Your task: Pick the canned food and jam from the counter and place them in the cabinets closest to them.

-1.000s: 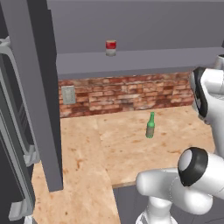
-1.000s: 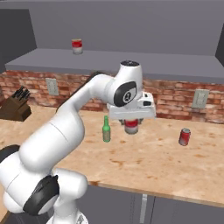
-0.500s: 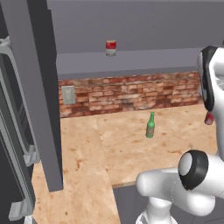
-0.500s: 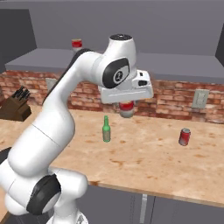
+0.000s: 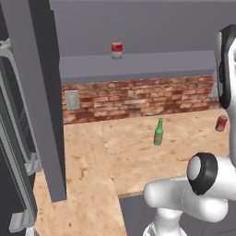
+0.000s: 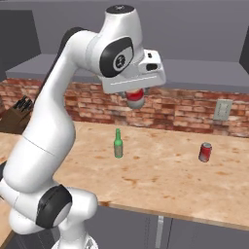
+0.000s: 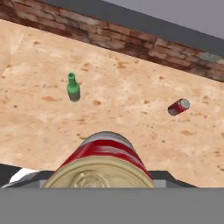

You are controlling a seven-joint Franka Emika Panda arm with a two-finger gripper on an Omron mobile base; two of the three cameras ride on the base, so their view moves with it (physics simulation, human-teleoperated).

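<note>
Held up high in the claw: the jam (image 7: 103,159), a small red jar with a pale gold lid, at the bottom middle of the hand view, lid end toward the camera. Clamped from both sides by the claw (image 6: 135,100), tucked just under the white hand in the upper middle of the right base view. Lifted well above the counter (image 6: 160,175), most likely to get it up to the grey shelf of the open cabinet (image 6: 209,73) behind it. Up on that shelf, near the top middle of the left base view: the canned food (image 5: 116,50), standing upright. Down on the wood, well apart from the jar: a green bottle (image 6: 117,144) standing near the middle, and a red drink can (image 6: 205,152) further right. Neither one touched by the claw.
</note>
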